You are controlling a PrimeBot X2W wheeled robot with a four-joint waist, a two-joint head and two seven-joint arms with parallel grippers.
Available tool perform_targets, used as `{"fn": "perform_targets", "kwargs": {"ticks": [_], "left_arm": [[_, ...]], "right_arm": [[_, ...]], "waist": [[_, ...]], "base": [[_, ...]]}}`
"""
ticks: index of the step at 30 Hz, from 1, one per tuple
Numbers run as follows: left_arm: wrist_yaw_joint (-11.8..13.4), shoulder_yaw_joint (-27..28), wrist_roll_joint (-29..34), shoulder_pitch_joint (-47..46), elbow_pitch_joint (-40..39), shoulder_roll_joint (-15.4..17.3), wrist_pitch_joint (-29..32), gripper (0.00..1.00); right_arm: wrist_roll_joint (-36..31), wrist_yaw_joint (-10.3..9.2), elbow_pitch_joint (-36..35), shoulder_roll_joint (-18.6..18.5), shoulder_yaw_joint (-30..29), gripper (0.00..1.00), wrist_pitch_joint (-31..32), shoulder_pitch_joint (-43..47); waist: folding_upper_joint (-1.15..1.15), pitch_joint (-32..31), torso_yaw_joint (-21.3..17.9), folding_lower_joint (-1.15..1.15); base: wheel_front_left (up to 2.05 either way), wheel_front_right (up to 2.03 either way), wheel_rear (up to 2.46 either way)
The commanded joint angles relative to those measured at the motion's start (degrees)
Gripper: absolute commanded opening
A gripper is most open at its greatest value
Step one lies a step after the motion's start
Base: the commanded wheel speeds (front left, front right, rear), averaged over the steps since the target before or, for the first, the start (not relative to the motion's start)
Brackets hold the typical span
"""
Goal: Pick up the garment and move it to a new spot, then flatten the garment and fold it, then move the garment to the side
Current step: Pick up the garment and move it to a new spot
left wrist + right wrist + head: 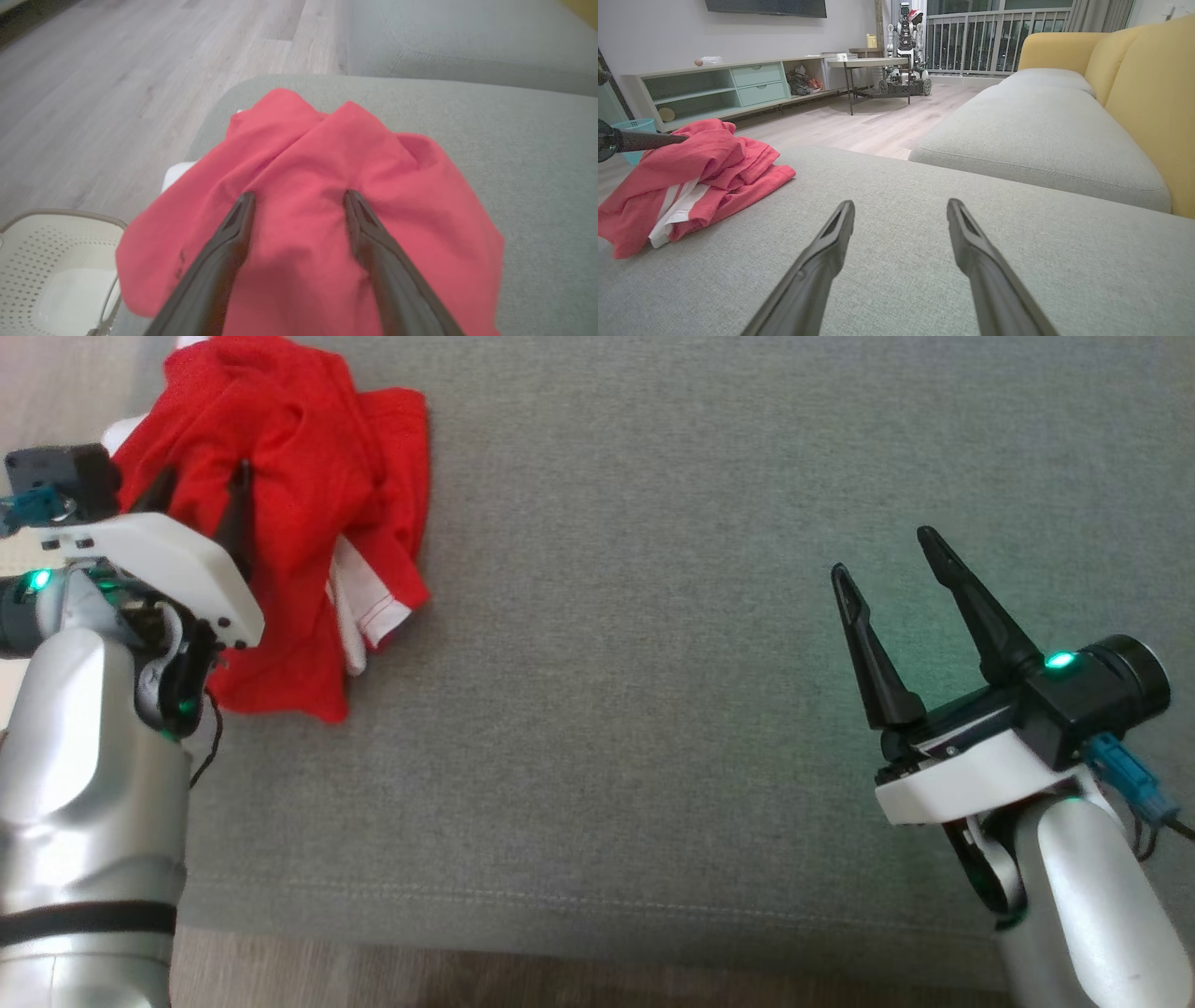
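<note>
Right, your left gripper (299, 195) is down on the garment (303, 149), jaws spread wide, and both dark fingertips (245, 205) are pressing into the red cloth with a hump of fabric rising between them. Nothing is pinched yet: the jaws stand open around that hump, not clamped on it. From the head camera you see the same arm at the left edge, its fingers pointing up into the heap.

The garment is bunched in a loose red pile at the left end of the grey sofa seat (653, 644), close to the rounded corner of the cushion. A strip of white trim (362, 614) with red stitching pokes out on the pile's right side, and one red flap trails toward the front edge of the seat. Off that corner, on the wooden floor (117, 70), a white perforated basket (51, 266) sits just beside the sofa.

Over on the other side, your right gripper (882, 553) is open too and holding nothing, hovering over bare grey fabric well apart from the pile. Its wrist camera looks across the seat: the pile lies at the far left with the left gripper's finger resting on top of it, a second grey cushion (1041, 121) and the yellow backrest (1148, 102) run off to the right, and a low shelf unit (724, 88), a small table (868, 63) and another robot (906, 37) stand across the room
</note>
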Motion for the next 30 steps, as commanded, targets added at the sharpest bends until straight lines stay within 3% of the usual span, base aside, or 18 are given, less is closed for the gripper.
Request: {"fn": "perform_targets", "kwargs": {"ticks": [1,6,7,18,23,30], "left_arm": [[-0.27,1.8,-0.6,-2.61,-0.04,3.06,0.67,1.0],[-0.92,1.06,-1.22,-4.21,5.42,3.37,1.49,0.99],[-1.22,0.98,-1.74,-4.54,6.23,3.22,1.42,0.0],[-1.94,0.89,-2.95,-7.57,8.57,3.15,-8.56,0.0],[-1.51,1.07,-2.96,-7.01,4.91,3.11,-13.46,0.0],[-0.77,0.78,-2.98,-4.35,-3.96,2.8,-15.81,0.0]], "right_arm": [[0.31,-0.01,-2.13,-0.24,0.97,1.0,0.05,-1.35],[0.26,-0.01,-2.11,-0.29,1.18,1.0,0.09,-1.25],[0.25,-0.01,-2.17,-0.27,1.13,1.0,0.14,-1.26],[0.0,-0.01,-1.35,0.31,0.6,1.0,-0.06,-1.09],[-0.02,-0.01,0.24,1.72,0.75,1.0,-0.86,-0.52],[-0.04,-0.01,2.42,3.11,0.82,1.0,-1.86,-0.05]], "waist": [[0.0,0.44,-0.58,-0.01],[0.0,0.29,-1.17,-0.01],[0.0,0.24,-1.16,-0.01],[0.0,-2.2,0.4,-0.01],[0.0,-5.44,1.22,-0.01],[0.0,-9.62,1.61,-0.01]], "base": [[0.0,0.0,0.0],[0.0,0.0,0.0],[0.0,0.0,0.0],[0.0,0.0,0.0],[0.0,0.0,0.0],[0.0,0.0,0.0]]}}
